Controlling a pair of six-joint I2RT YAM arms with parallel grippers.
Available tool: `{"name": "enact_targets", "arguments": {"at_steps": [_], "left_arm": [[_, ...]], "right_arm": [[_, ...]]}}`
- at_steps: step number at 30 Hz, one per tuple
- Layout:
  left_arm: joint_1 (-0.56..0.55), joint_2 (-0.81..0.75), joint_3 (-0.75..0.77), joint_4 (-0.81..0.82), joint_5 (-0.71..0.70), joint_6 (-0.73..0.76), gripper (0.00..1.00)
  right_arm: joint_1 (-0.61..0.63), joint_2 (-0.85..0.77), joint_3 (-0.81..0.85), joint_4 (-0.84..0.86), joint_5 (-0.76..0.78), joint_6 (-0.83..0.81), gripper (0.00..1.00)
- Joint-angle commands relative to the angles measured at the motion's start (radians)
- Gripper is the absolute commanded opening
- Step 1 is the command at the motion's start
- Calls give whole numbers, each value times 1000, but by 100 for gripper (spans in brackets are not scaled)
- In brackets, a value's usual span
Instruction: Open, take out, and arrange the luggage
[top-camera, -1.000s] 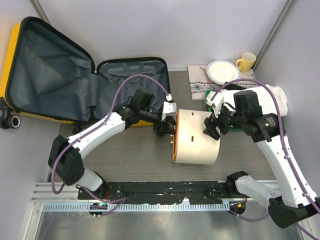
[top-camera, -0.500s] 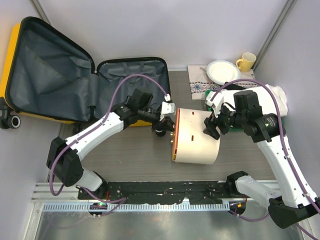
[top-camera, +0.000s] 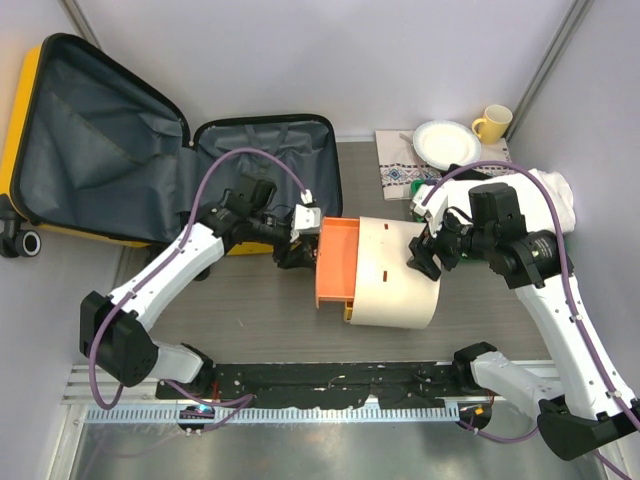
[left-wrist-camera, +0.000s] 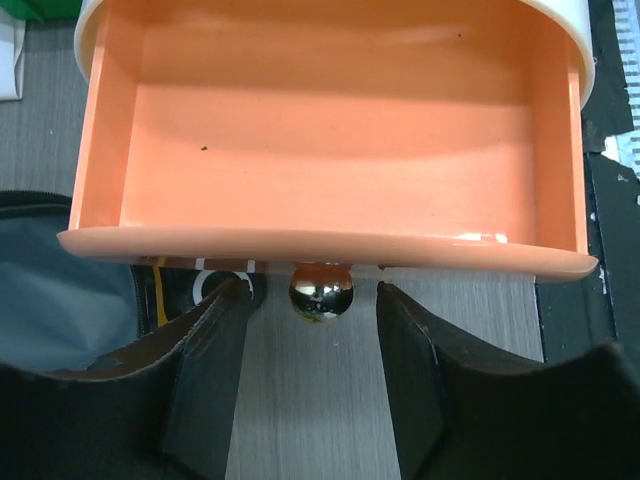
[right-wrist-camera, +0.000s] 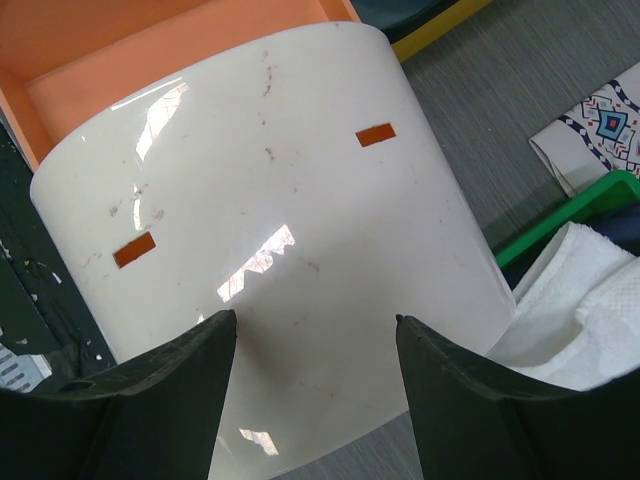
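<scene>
The yellow suitcase (top-camera: 25, 90) lies open at the back left, its dark grey lining (top-camera: 110, 130) showing and nothing visible inside. In front of it, a cream cylinder (top-camera: 395, 275) lies on its side with its orange drawer (top-camera: 338, 262) pulled out to the left. My left gripper (top-camera: 298, 250) is open at the drawer's front. In the left wrist view its fingers (left-wrist-camera: 215, 340) stand either side of the shiny round knob (left-wrist-camera: 321, 291) without touching it, and the drawer (left-wrist-camera: 330, 130) looks empty. My right gripper (top-camera: 425, 255) is open, with its fingers spread over the cylinder's top (right-wrist-camera: 280, 220).
A white plate (top-camera: 446, 140) and a yellow mug (top-camera: 492, 122) stand at the back right by a patterned cloth (top-camera: 400, 175). A white towel (right-wrist-camera: 580, 290) lies in a green tray (right-wrist-camera: 590, 205) right of the cylinder. A black rail (top-camera: 330, 380) runs along the near edge.
My left gripper has moved left and the orange drawer has slid out of the cream cylinder with it. My right arm has stayed on the cylinder.
</scene>
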Motion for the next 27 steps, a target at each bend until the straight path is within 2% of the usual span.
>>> {"name": "enact_targets", "arguments": {"at_steps": [1,3,6,8,11,13,15,19,23,27], "left_arm": [[90,1,72,-58,1,-42,58],[205,-4,82,-84,34,-51,60],[341,10,57,24,3,-175,66],[376,54,60,62,-90,-186,69],[388,229,167,-33,-210,-21,69],[391,360,285,-179,-231,146,69],[394,413,335,-229,-267,267,69],[393,487,315,-122,-331,375,72],[373,595,382,-216,-340,493,72],[348,645,359,-184,-328,518,73]], "right_arm": [[-4,59,-101,-231,230,-101,70],[-4,55,-101,-230,231,-101,70],[-4,53,-101,-227,227,-94,70],[-4,53,-102,-216,230,-87,70],[-2,56,-99,-208,222,-67,70],[-4,54,-102,-208,218,-64,70],[-4,54,-101,-208,219,-61,70],[-4,59,-98,-207,219,-47,70],[-4,62,-96,-204,225,-39,70],[-2,71,-94,-202,228,-39,70]]}}
